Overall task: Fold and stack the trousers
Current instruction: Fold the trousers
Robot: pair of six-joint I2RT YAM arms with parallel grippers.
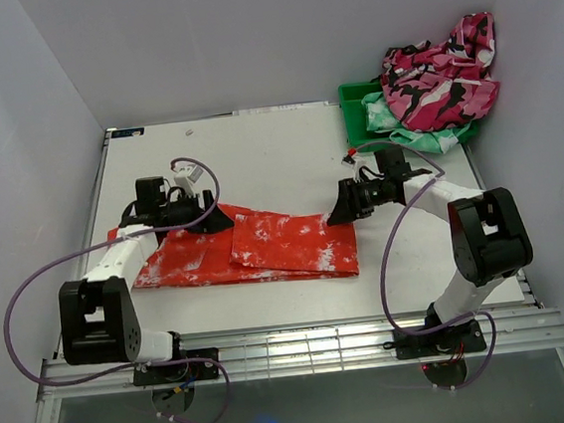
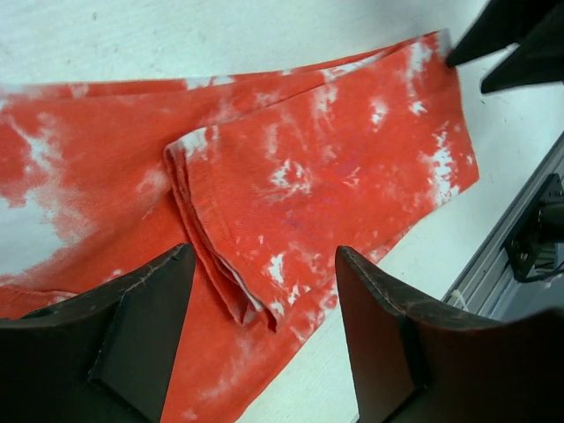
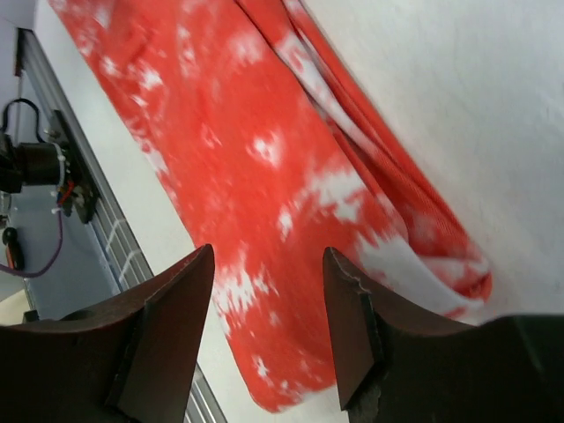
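The red-orange, white-speckled trousers [image 1: 285,241] lie flat across the middle of the table, with the right part folded over onto the left part. My left gripper [image 1: 218,218] hovers at the top edge of the cloth near its middle. In the left wrist view it [image 2: 264,256] is open above the trousers [image 2: 335,176], over the folded leg ends [image 2: 225,282], holding nothing. My right gripper [image 1: 340,211] sits at the right end of the cloth. Seen from the right wrist, it [image 3: 269,256] is open above the trousers [image 3: 238,132], its jaws empty.
A green bin [image 1: 357,104] stands at the back right, with a pink, black and white camouflage garment [image 1: 439,81] and a mint-green garment [image 1: 425,136] piled over it. An aluminium rail [image 1: 305,344] runs along the near table edge. White walls enclose the table.
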